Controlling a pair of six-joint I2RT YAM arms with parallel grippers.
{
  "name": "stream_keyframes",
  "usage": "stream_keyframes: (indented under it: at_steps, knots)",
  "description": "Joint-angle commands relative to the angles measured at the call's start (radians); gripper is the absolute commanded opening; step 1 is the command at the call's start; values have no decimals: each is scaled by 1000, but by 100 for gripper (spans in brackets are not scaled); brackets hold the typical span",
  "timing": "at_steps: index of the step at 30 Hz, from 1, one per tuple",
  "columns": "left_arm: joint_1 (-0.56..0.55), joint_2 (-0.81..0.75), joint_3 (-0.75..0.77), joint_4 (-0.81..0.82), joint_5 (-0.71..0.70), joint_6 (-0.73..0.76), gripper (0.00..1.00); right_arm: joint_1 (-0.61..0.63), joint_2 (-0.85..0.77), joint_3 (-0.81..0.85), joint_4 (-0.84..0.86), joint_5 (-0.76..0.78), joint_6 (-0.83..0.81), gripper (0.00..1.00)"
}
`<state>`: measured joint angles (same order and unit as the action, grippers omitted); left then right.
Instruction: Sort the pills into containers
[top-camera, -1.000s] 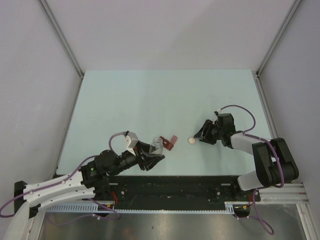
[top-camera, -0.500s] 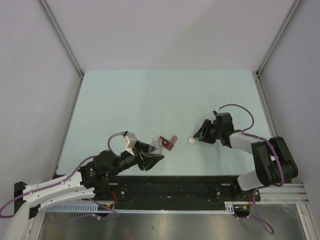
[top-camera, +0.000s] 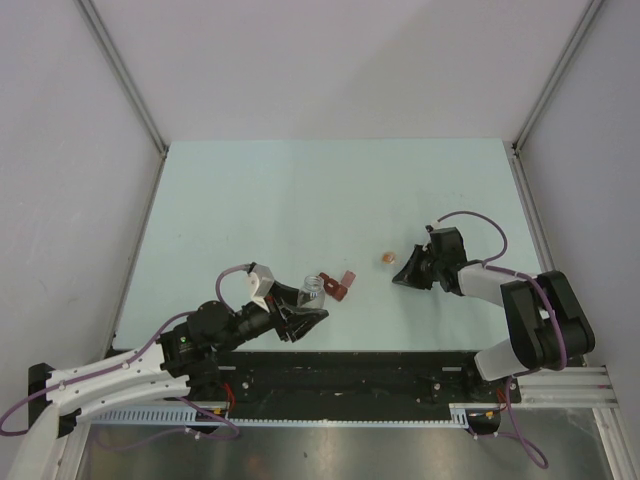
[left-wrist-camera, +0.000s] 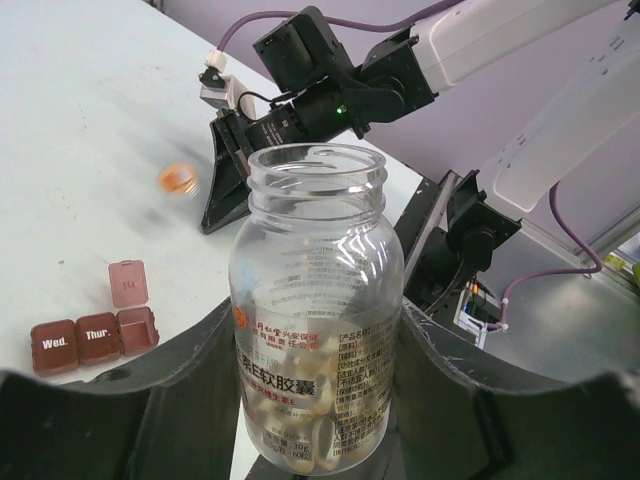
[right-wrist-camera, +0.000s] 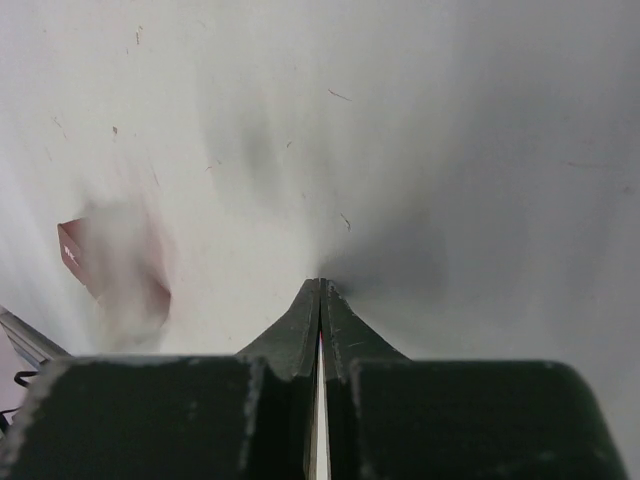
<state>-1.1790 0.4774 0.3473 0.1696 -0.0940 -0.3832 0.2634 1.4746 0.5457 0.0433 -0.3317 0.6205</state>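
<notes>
In my left wrist view, lower left, the pill box (left-wrist-camera: 95, 336) shows "Wed." and "Thur." on two lids; the bottle (left-wrist-camera: 315, 300) at centre carries orange Chinese print, partly readable as "E软胶囊"; its smaller lines I cannot read.

The pill box (left-wrist-camera: 95, 335) is a small dark red row of three square compartments lying flat on the table (left-wrist-camera: 80, 120). The lids marked "Wed." and "Thur." are down, and the third is flipped open. The pills (left-wrist-camera: 300, 435) are pale tan capsules heaped in the bottom of an upright clear bottle (left-wrist-camera: 315, 300).
</notes>
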Motion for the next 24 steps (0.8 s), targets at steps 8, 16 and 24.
stream_keyframes:
  at_steps: [8, 16, 24]
  knots:
    - [-4, -5, -2, 38, 7, 4, 0, -10, 23, -27, -120, 62, -28, 0]
    - [-4, -8, -4, 36, 7, 3, 0, -10, -14, -29, -128, 65, -27, 0]
    - [-4, -3, -2, 36, -4, -9, 0, 39, -262, -6, -154, 91, -96, 54]
